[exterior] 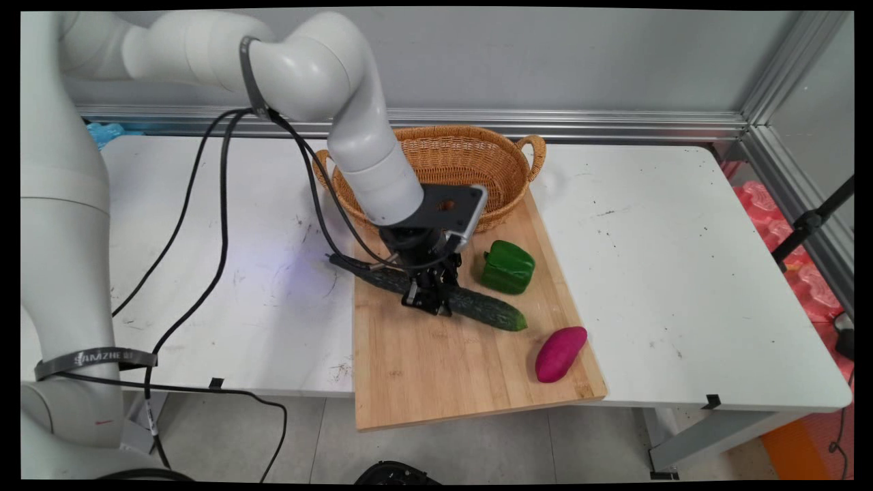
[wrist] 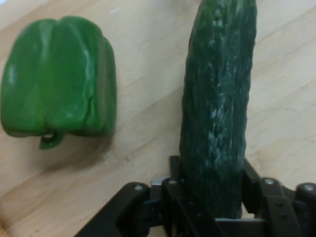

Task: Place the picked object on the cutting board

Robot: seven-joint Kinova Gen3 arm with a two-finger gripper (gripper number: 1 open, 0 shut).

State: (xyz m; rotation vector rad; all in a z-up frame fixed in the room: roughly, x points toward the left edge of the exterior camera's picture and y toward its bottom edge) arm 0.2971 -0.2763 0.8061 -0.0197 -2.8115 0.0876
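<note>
A long dark green cucumber [exterior: 485,311] lies slantwise on the wooden cutting board [exterior: 436,372]. My gripper [exterior: 430,299] is down over its middle and shut on it, a finger pressed against each side. In the hand view the cucumber [wrist: 217,113] runs up between the fingers [wrist: 174,170] over the board [wrist: 148,44]. A green bell pepper [exterior: 508,267] rests on its side just to the right of the gripper, apart from the cucumber; the hand view shows the pepper [wrist: 57,84] at the left.
A purple sweet potato [exterior: 560,353] lies near the board's front right corner. A woven basket [exterior: 470,131] with handles stands at the board's far end, behind the arm. Black cables hang to the left over the white table [exterior: 682,273].
</note>
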